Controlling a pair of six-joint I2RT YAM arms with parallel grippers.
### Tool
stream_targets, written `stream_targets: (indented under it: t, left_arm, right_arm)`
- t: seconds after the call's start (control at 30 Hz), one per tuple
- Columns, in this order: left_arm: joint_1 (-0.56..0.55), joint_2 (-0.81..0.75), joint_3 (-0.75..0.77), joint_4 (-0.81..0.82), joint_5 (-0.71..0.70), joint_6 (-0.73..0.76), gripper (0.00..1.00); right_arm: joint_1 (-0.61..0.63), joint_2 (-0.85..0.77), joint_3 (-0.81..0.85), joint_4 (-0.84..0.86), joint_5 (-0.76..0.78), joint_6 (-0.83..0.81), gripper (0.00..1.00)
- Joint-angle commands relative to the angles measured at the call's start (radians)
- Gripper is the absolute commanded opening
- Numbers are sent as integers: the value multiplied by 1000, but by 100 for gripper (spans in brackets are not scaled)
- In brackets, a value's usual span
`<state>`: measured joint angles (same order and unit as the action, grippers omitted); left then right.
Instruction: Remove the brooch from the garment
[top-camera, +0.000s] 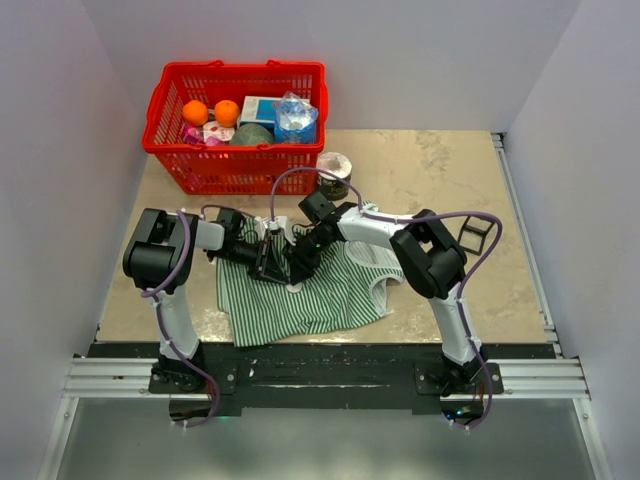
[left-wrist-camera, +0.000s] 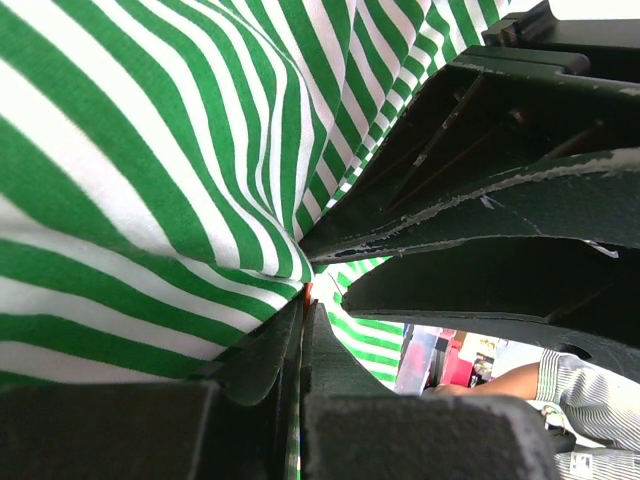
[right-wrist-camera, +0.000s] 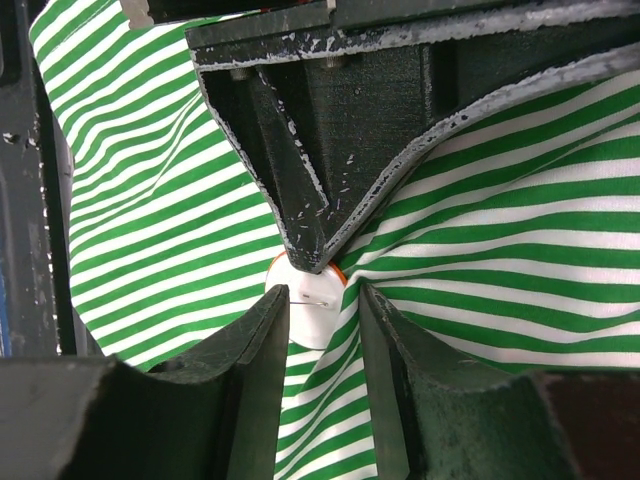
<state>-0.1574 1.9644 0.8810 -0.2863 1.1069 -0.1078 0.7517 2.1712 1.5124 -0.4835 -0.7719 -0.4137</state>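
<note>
Two grippers meet over the upper middle of the garment (top-camera: 300, 300), which lies spread on the table (top-camera: 450, 170) just ahead of the arm bases. The left gripper (left-wrist-camera: 303, 302) has its fingers pressed together on a fold of the striped cloth. Creases fan out from its tip, and a sliver of orange shows right at the pinch. The brooch (right-wrist-camera: 312, 310) sits on the garment directly below that tip, whitish face up, with an orange edge showing on its upper right side.

The right gripper (right-wrist-camera: 322, 295) comes in from the opposite side, tip to tip with the left one. Its fingers (right-wrist-camera: 265, 350) are partly spread with one on either side of the brooch. The one on the left of the wrist view overlaps the disc's edge, and a thin strip of cloth shows before the other. I cannot tell whether either finger touches the brooch.

Beyond the garment, a tub with a white top stands near a red basket (top-camera: 240, 66) filled with groceries.
</note>
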Motion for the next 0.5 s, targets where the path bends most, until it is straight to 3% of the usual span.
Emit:
stream_targets:
  t: [0.0,0.47]
  left_arm:
    - [10,11,30,22,-41,37,0]
    - [10,14,35,21,-27,31,0]
  right_arm:
    - [15,68,-44,-132,100,-36,38]
    - [24,82,-24,-138,143,-36,34]
